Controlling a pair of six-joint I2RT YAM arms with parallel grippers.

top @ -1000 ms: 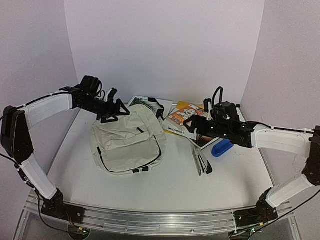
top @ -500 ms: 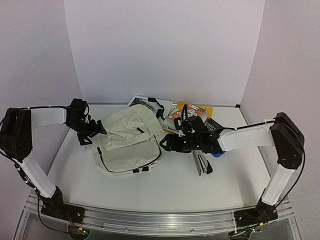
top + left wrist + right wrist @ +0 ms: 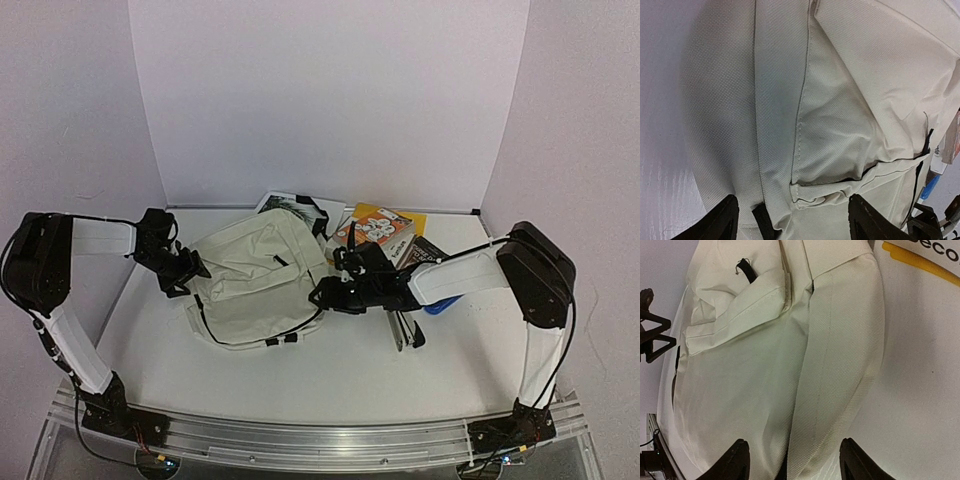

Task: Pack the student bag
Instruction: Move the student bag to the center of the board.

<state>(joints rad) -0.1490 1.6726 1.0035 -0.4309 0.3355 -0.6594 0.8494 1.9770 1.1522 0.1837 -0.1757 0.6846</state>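
While the bag [image 3: 255,270] lies flat on the worktop [image 3: 330,370], my left tool [image 3: 792,222] and right tool [image 3: 792,462] each straddle one of its sides, fingers spread.

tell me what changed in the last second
Both arms swung in to the student bag: the left gripper came from its far end down to its left edge, the right gripper from over the books to its right edge. Both straddle fabric, jaws open. Bag and books stayed put.

Cut-off dark letters, roughly "eco", can be read, on a white-and-yellow book cover [image 3: 910,257].
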